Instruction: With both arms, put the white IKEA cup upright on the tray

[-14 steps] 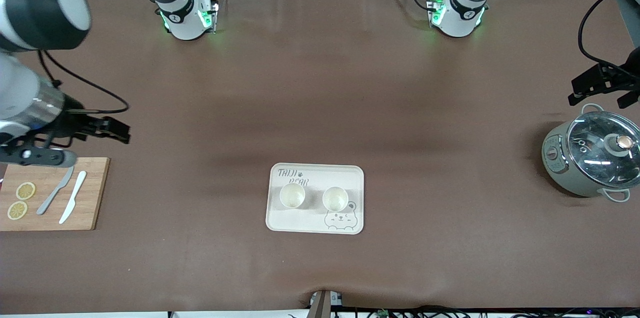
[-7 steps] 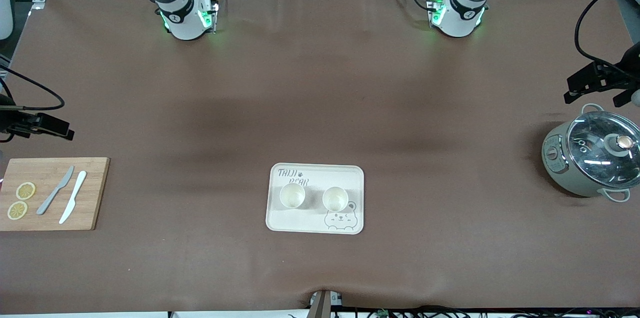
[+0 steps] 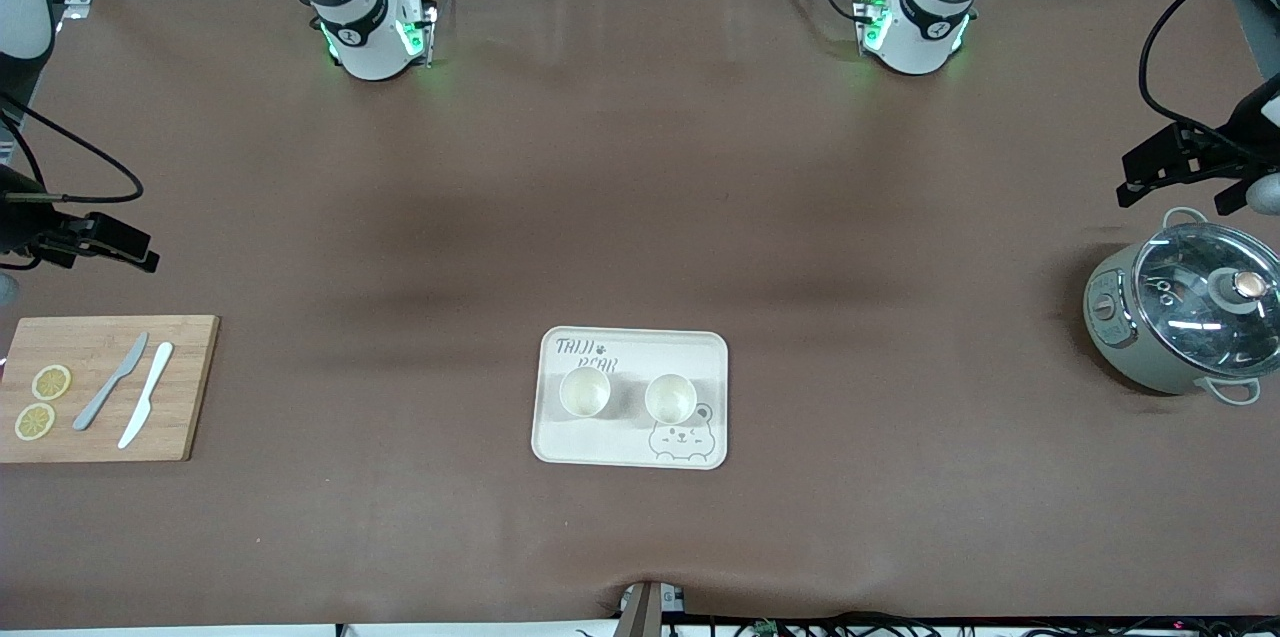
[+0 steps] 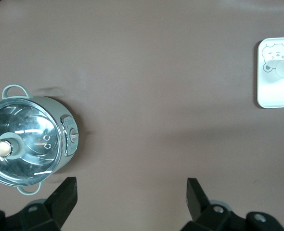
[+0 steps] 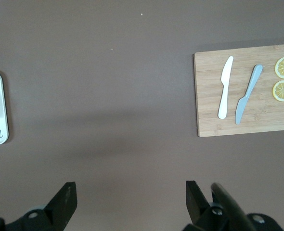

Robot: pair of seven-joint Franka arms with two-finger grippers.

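Note:
The cream tray (image 3: 632,451) with the bear drawing lies mid-table, near the front camera. Two white cups stand upright on it side by side, one (image 3: 585,391) toward the right arm's end and one (image 3: 670,398) toward the left arm's end. My left gripper (image 3: 1160,169) is open and empty over the bare table beside the pot; its wrist view shows its jaws wide apart (image 4: 131,188) and the tray's end (image 4: 272,98). My right gripper (image 3: 112,247) is open and empty over the table beside the cutting board, with its jaws wide apart (image 5: 130,190). Both are well away from the tray.
A grey pot with a glass lid (image 3: 1185,309) stands at the left arm's end. A wooden cutting board (image 3: 185,387) with two knives and two lemon slices lies at the right arm's end. Cables hang by both grippers.
The right arm has swung away from over the cutting board toward its table end. The left gripper has drifted slightly away from the pot. The cups and tray have not moved.

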